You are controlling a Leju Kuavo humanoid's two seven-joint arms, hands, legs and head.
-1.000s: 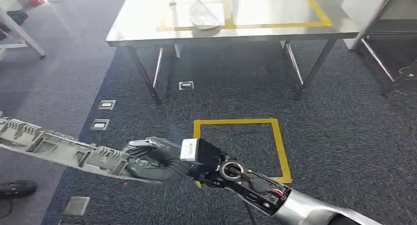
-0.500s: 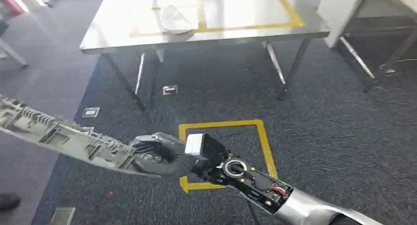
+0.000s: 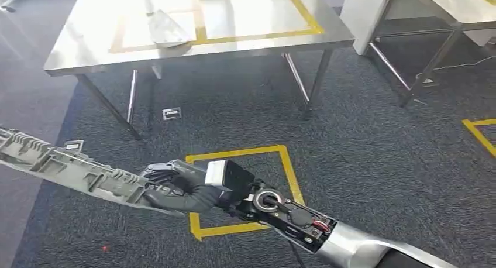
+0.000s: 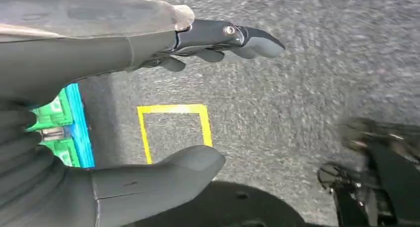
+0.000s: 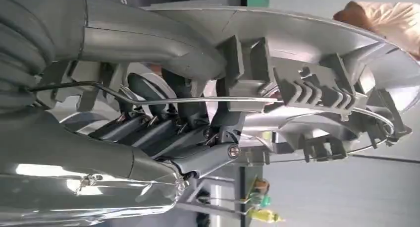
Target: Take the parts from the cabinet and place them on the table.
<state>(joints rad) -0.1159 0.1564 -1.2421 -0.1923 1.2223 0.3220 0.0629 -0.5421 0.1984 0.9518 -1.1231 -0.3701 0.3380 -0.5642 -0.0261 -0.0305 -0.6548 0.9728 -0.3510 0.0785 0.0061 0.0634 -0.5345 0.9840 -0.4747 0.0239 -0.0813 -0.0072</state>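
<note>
My right hand (image 3: 175,186) grips one end of a long grey ribbed plastic part (image 3: 64,167) that reaches out to the left above the carpet. In the right wrist view the dark fingers (image 5: 163,123) curl around the part (image 5: 307,88), with the thumb on its outer side. The steel table (image 3: 251,37) with yellow tape outlines stands ahead, and a pale grey part (image 3: 165,29) lies on it. My left hand (image 4: 148,88) hangs over the carpet, fingers apart and holding nothing.
A yellow tape square (image 3: 240,186) marks the carpet under my right arm. Floor sockets (image 3: 171,113) sit near the table legs. A second steel frame (image 3: 433,51) stands at the right. Another yellow tape corner (image 3: 482,133) lies at the far right.
The whole view has swung, so the table and floor square have shifted left in the picture. My right hand keeps its grip on the long part.
</note>
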